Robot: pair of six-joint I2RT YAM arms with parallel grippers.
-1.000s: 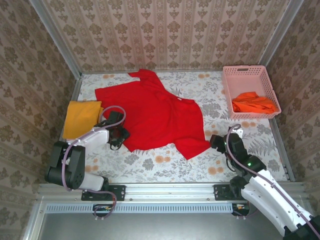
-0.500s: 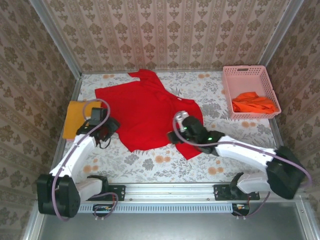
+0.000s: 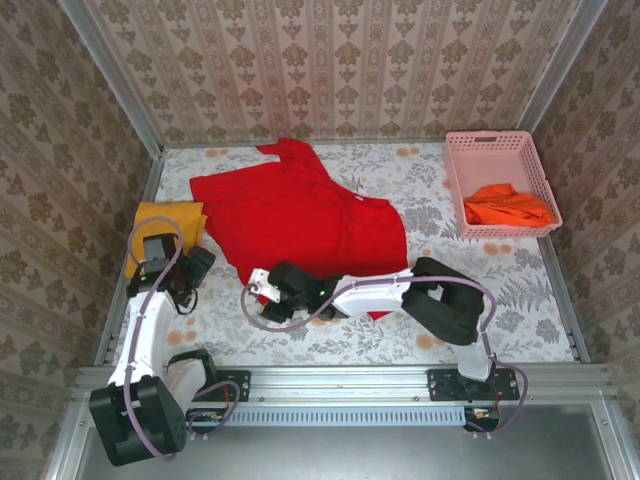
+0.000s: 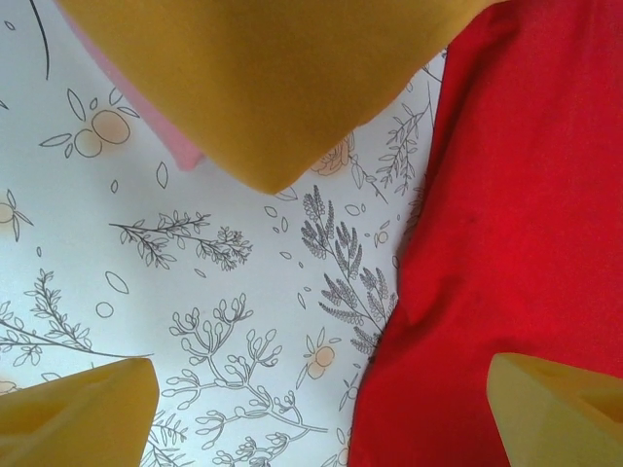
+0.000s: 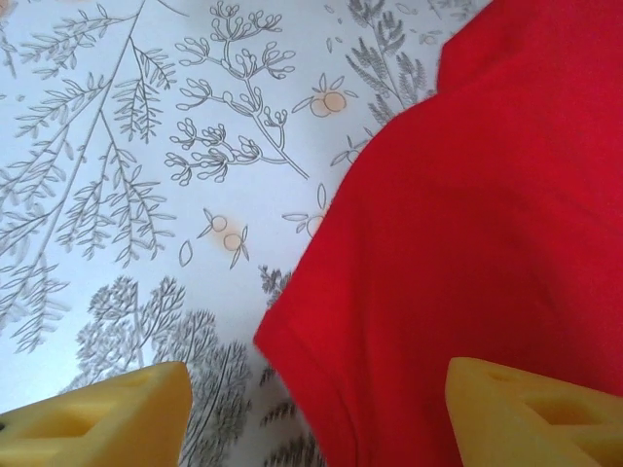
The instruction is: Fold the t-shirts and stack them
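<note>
The red shirt (image 3: 300, 220) (the biggest job left) lies spread flat and unfolded on the tabletop (image 3: 300, 340). Its near hem sits just below and ahead-right of the right end effector (image 5: 316, 379), whose fingers stand wide apart, gripping nothing. The yellow shirt (image 3: 165, 225) looks folded already, its corner just ahead of the left end effector (image 4: 321, 389), likewise wide open and empty, with red cloth to its right. In the basket (image 3: 495, 140), well apart from both, the orange shirt (image 3: 505, 205) lies crumpled. I judge about a third done: red and orange need folding, then stacking.
</note>
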